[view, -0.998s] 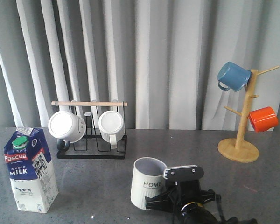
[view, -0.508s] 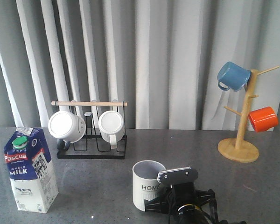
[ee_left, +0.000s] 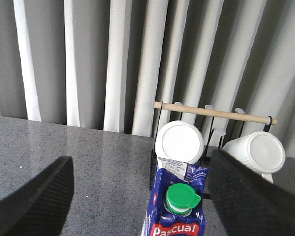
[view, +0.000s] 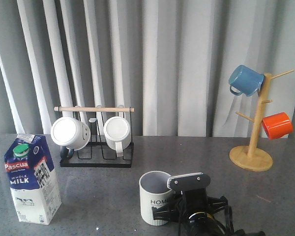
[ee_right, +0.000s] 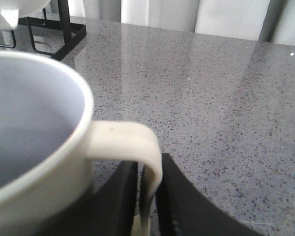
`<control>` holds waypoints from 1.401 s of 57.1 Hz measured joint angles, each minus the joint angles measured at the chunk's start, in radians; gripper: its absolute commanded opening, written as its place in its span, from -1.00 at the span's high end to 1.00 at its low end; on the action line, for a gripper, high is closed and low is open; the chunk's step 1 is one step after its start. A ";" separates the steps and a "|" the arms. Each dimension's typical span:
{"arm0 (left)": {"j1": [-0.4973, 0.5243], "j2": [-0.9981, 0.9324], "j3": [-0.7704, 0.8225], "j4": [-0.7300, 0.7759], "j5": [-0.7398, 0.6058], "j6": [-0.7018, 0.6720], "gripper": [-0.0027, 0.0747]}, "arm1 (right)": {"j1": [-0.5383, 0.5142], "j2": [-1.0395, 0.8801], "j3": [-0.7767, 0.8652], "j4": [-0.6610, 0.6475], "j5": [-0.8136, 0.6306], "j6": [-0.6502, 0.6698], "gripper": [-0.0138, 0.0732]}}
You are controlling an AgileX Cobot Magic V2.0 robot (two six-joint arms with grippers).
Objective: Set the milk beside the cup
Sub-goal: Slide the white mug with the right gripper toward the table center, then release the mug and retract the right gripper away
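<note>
**Front view: mug is set, milk not yet moved**

Front view shows the HOME mug (view: 156, 197) upright on the bench (view: 103, 196), its handle (ee_right: 132, 142) pinched between the narrow fingers of the right pincer (ee_right: 147, 206). The milk carton (view: 31, 178) stands well apart, at the left side, so the main step is not yet done. The left pincer (ee_left: 137, 196) is held level, back from the carton, with fingers wide, holding nothing. What is left: grasp the carton and carry it beside the mug.

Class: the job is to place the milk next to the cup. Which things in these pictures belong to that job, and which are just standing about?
Belonging to the job:
milk carton
HOME cup
right end effector, gripping the cup's handle
left end effector, open, back from the carton

Standing about:
black rack
two white mugs
wooden mug tree
blue mug
orange mug
</note>
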 measured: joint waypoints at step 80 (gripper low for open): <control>0.000 0.000 0.000 0.000 0.000 0.000 -0.45 | -0.397 -0.677 0.232 -0.723 0.312 0.380 0.01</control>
